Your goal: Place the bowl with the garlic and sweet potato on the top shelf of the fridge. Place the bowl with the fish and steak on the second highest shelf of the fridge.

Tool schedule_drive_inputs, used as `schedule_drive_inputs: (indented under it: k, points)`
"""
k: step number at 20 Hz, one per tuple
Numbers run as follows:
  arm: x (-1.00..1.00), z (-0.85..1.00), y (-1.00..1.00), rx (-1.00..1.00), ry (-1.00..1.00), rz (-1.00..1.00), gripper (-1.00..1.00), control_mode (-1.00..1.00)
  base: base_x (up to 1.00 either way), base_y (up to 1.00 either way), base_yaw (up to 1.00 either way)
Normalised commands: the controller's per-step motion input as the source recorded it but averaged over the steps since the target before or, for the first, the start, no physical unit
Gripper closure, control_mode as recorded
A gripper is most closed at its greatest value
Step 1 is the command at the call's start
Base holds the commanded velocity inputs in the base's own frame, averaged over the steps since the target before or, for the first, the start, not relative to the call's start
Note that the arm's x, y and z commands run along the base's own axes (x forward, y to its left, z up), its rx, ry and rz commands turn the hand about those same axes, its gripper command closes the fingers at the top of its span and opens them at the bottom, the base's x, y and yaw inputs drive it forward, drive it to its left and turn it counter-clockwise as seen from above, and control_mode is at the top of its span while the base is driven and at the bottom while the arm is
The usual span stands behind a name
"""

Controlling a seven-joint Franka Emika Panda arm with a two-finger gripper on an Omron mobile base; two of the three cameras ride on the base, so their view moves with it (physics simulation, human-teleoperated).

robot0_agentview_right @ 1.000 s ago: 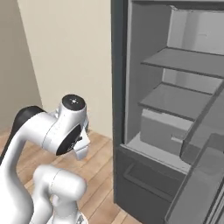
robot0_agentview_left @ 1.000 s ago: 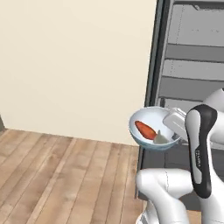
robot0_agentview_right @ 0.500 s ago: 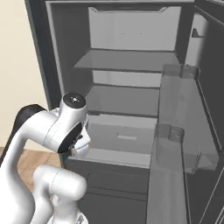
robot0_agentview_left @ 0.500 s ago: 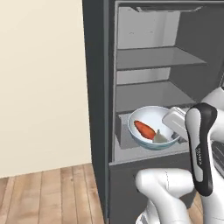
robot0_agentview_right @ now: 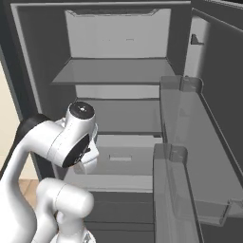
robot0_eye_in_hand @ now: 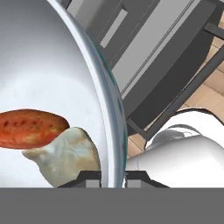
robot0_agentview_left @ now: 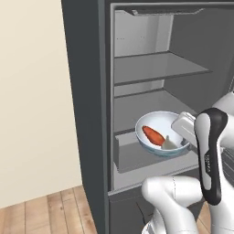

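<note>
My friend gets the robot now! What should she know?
Hand: shut on the rim of the bowl, holding it up in front of the open fridge.
In the bowl: sweet potato and garlic.
Top shelf: nothing on it yet, and it sits higher than the bowl.
Done: this bowl picked up and brought to the fridge.
Left: lift it onto the top shelf, then fetch the fish and steak bowl for the second highest shelf.
</note>
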Motion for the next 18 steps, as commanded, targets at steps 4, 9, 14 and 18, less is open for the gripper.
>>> schedule_drive_inputs:
  k: [4, 9, 14, 18]
  points:
    - [0.00, 0.00, 0.00, 0.00, 0.00, 0.00, 1.00, 1.00, 0.37, -0.02, 0.00]
    - [0.00, 0.57, -0.05, 0.00, -0.19, -0.18, 1.00, -1.00, 0.00, 0.00, -0.01]
    - [0.20, 1.00, -0.20, 0.00, -0.27, -0.25, 1.00, -1.00, 0.00, 0.00, 0.00]
    - [0.59, 1.00, -0.18, 0.04, -0.05, -0.08, 1.00, -1.00, 0.00, 0.00, 0.00]
